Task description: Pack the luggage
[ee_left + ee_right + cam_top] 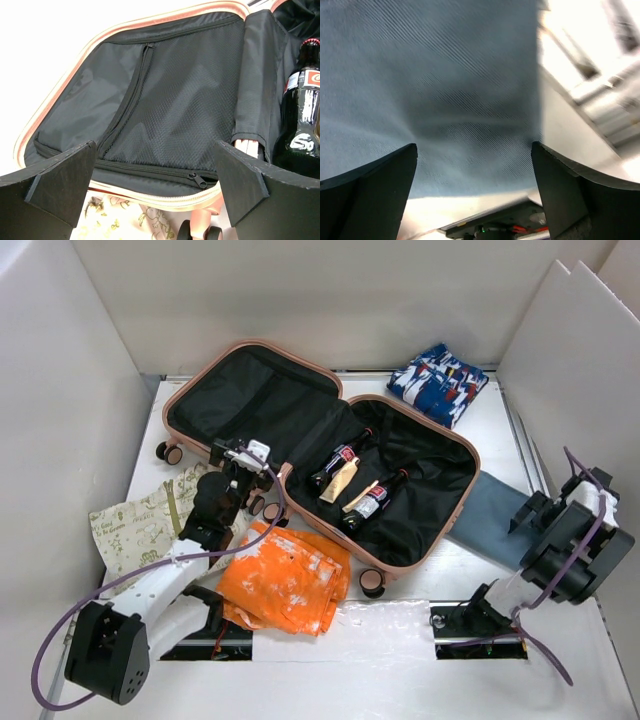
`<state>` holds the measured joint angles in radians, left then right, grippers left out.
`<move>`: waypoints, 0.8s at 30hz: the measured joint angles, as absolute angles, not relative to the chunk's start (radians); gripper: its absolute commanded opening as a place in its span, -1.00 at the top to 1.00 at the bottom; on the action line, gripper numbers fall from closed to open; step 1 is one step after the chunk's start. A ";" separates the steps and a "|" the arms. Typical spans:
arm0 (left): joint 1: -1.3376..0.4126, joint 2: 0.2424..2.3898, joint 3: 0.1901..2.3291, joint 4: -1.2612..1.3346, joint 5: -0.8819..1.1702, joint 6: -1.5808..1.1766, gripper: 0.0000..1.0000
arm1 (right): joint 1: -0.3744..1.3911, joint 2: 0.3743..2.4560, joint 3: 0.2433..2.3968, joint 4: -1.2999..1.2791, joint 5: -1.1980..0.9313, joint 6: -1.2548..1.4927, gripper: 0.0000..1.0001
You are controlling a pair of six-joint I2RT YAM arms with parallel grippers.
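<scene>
The salmon-pink luggage (245,390) lies open with its black lining up. Its left half holds nothing; the right half holds two dark bottles with red labels (335,468) (375,498). My left gripper (242,458) is open and empty, just over the near rim of the left half. The left wrist view shows the zipped mesh lining (175,100) between my fingers (155,175) and one bottle (300,115) at the right. My right gripper (528,510) is open and empty, above a grey-blue folded cloth (490,525). That cloth fills the right wrist view (445,90) behind the gripper (475,185).
An orange cloth (290,580) lies in front of the luggage. A cream printed cloth (135,525) lies at the left and shows under the rim (120,220). A blue, white and red patterned cloth (438,382) lies at the back right. White walls enclose the table.
</scene>
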<state>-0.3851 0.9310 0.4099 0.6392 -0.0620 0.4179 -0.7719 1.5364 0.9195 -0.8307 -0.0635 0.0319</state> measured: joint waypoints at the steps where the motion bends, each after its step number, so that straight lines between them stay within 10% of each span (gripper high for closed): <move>1: -0.385 0.935 0.412 0.638 -0.062 0.418 -1.00 | -0.772 1.511 0.921 -0.839 -0.042 0.042 -0.99; 24: -0.385 0.943 0.414 0.623 -0.080 0.474 -1.00 | -0.789 1.544 0.857 -0.720 -0.083 0.094 -0.95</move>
